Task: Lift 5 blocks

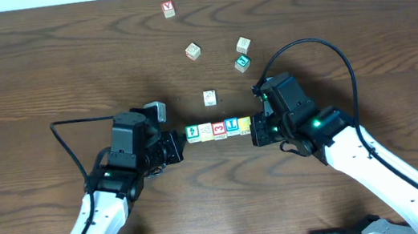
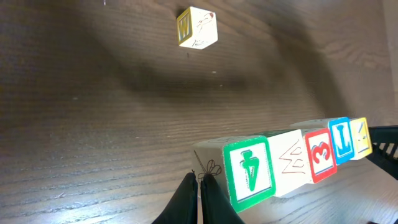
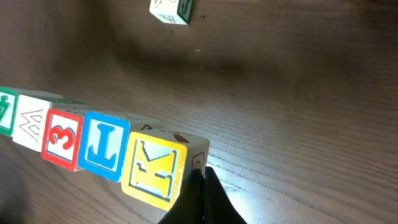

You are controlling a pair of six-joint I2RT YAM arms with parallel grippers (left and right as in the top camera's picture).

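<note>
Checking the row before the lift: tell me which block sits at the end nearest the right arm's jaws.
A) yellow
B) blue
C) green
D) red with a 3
A: the yellow block ends the row right beside the right arm's jaws, while the green block is at the opposite end.

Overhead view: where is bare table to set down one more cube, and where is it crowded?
Free: the dark wooden table left of the red-V wooden cube, and the far right beyond the teal-faced wooden cube. Crowded: the row of five coloured wooden blocks flanked by left hand and right hand, with a cream wooden cube just behind.
</note>
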